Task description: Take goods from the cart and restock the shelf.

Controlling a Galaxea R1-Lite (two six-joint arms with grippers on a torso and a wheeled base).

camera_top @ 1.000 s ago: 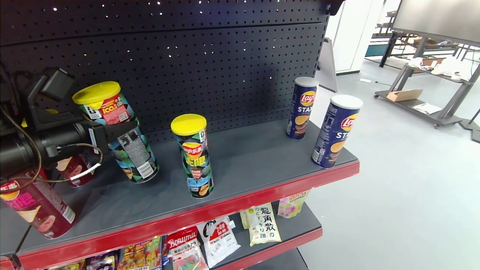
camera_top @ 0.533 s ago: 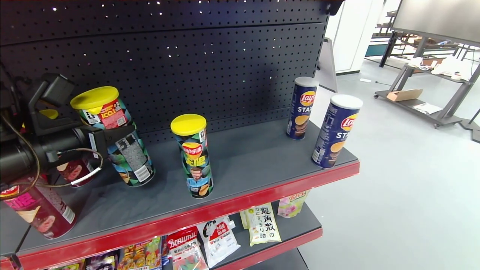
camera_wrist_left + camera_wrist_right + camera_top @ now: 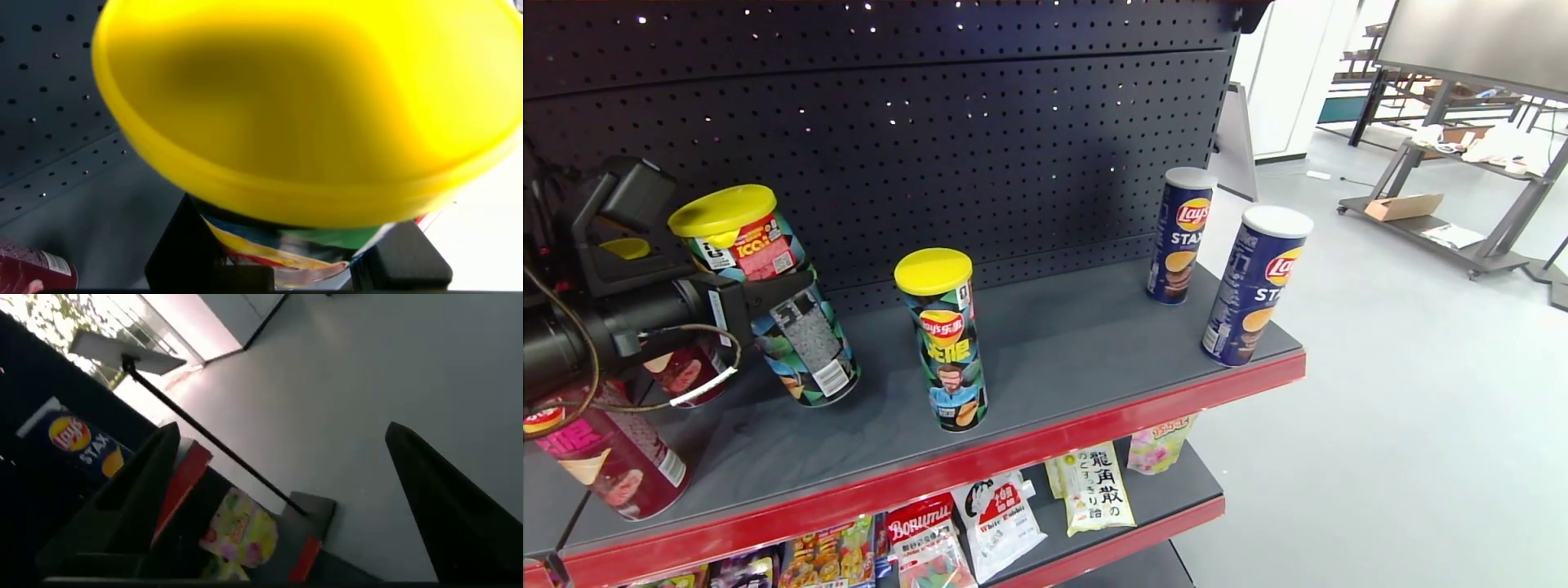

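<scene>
My left gripper (image 3: 772,294) is shut on a green-patterned chip can with a yellow lid (image 3: 768,286), held tilted at the left of the grey shelf (image 3: 1078,343). Its base is at the shelf surface; I cannot tell whether it touches. In the left wrist view the yellow lid (image 3: 310,106) looms large, with the left gripper (image 3: 298,261) clamped on the can body below it. A matching can (image 3: 941,339) stands upright mid-shelf. My right gripper (image 3: 282,433) is open and holds nothing, beside the shelf's end over the floor.
Two blue cans (image 3: 1180,237) (image 3: 1255,286) stand at the shelf's right end. Red cans (image 3: 600,449) (image 3: 686,371) stand at the left, close under my left arm. Snack bags (image 3: 1005,523) fill the lower shelf. A perforated black back panel (image 3: 1013,147) rises behind.
The left gripper and its can have shifted slightly left and lower toward the shelf. The other cans have not moved.
</scene>
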